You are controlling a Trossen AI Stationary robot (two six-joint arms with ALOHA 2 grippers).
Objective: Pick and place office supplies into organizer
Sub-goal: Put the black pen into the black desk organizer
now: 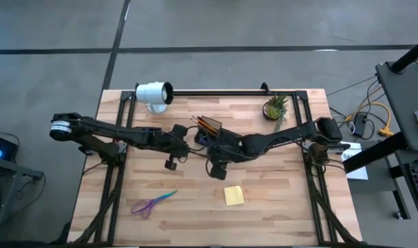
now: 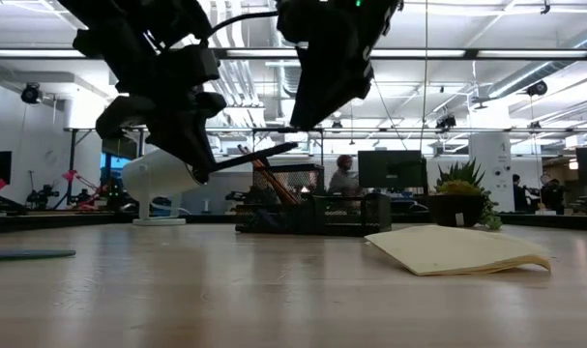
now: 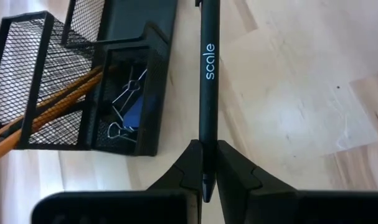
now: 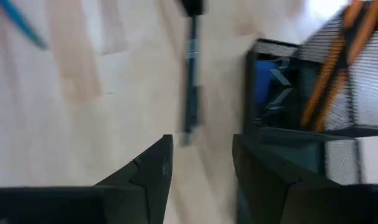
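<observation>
My left gripper point(image 3: 205, 155) is shut on a black pen point(image 3: 207, 68) printed "scale", held above the table just left of the black mesh organizer point(image 1: 207, 131). The organizer holds orange pencils point(image 3: 45, 112) in its tall section and binder clips point(image 3: 123, 112) in a low compartment. My right gripper point(image 4: 201, 168) hovers open on the organizer's near right side, nothing between its fingers; the pen point(image 4: 190, 81) shows just beyond them. A yellow sticky-note pad point(image 1: 234, 195) and purple-and-blue scissors point(image 1: 152, 202) lie flat on the near part of the table. My left gripper pinches the pen near one end point(image 3: 205, 167) between its two fingers. The pen runs on forward in line with the fingers, not across them. It is lifted clear of the table, and its free end point(image 2: 291, 147) reaches toward the organizer point(image 2: 312, 208).
A white cylindrical lamp point(image 1: 153, 94) stands at the far left and a small potted plant point(image 1: 276, 108) at the far right. A black rail point(image 1: 215, 91) runs along the far edge. Bare wood lies between the scissors and the pad.
</observation>
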